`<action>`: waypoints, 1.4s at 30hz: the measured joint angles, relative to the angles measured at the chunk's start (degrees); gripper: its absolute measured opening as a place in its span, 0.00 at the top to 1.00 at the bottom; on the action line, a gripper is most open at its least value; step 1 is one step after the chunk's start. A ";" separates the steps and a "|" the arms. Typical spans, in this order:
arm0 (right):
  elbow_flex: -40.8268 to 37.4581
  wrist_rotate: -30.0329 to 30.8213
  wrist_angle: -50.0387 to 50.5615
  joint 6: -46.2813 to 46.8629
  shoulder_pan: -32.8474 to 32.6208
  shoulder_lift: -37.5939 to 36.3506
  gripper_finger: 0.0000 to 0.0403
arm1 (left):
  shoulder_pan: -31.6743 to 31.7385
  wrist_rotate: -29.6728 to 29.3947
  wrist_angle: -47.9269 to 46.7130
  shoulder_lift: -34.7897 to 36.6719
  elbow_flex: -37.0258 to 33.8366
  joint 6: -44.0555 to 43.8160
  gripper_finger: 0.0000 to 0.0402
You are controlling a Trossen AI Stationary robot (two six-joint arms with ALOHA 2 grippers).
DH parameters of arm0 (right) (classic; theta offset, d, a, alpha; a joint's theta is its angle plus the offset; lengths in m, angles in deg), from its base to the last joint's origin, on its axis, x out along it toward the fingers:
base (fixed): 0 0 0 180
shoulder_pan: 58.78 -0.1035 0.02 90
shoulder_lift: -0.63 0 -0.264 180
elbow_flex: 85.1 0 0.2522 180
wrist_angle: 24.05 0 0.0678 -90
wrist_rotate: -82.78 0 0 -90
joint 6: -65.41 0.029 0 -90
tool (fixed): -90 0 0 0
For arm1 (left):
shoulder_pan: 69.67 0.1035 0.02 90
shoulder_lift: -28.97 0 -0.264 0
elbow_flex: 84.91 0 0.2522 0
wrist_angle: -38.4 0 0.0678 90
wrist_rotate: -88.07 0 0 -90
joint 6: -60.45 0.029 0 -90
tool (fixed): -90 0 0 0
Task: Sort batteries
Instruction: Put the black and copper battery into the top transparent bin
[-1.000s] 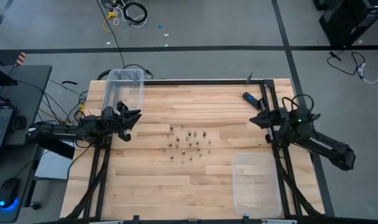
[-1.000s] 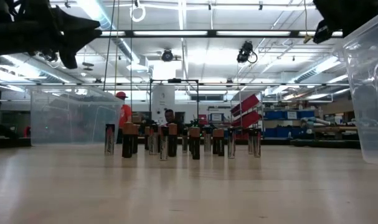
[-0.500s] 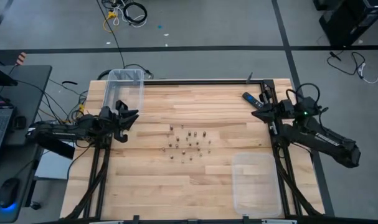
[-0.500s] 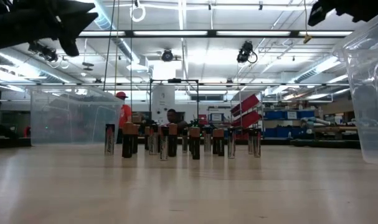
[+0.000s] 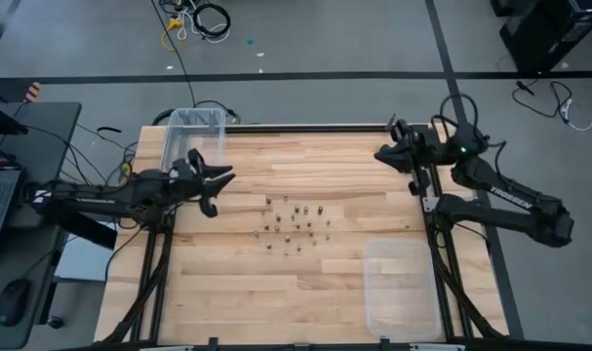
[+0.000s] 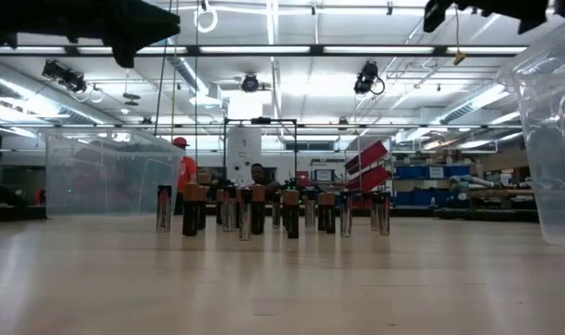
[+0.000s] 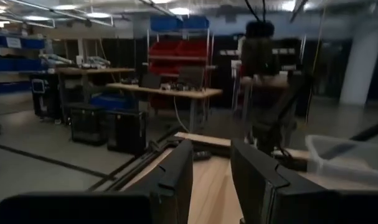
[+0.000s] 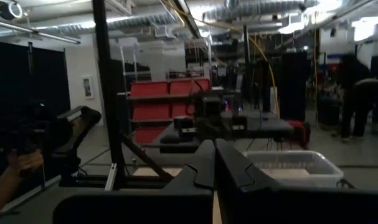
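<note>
Several small batteries stand upright on their ends in a loose cluster at the middle of the wooden table; the low view shows dark and silvery batteries in a row. My left gripper hovers open to the left of the cluster, nothing between its fingers. My right gripper is shut and empty, high over the table's far right part, fingertips together. Both arms stand well above the batteries, at the top of the low view.
A clear bin stands at the far left corner, a second clear bin at the near right. A black frame rail runs along the far edge. A person's hand shows beyond the table in the right wrist view.
Both grippers have risen. My left gripper has reached a little toward the table's right, over the wood. My right gripper has gone up and toward the far edge. The batteries have not moved.
</note>
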 joint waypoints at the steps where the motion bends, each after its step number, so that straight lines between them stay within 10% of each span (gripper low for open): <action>1: 0.89 -0.02 -0.04 -0.15 0.00 1.05 1.00 | 0.02 0.05 -1.35 -0.87 1.40 0.11 0.74; 10: 3.45 -0.12 -2.14 -4.46 -0.02 7.33 1.00 | 0.01 0.35 -21.67 -5.63 9.48 0.17 0.74; 28: 3.47 0.40 -15.11 -3.04 -3.12 13.86 1.00 | -0.04 7.10 -22.93 -8.55 9.50 0.14 0.74; 42: 7.25 17.32 -1.18 -11.75 -10.65 18.75 1.00 | -0.02 7.05 -18.18 -11.27 9.50 0.09 0.74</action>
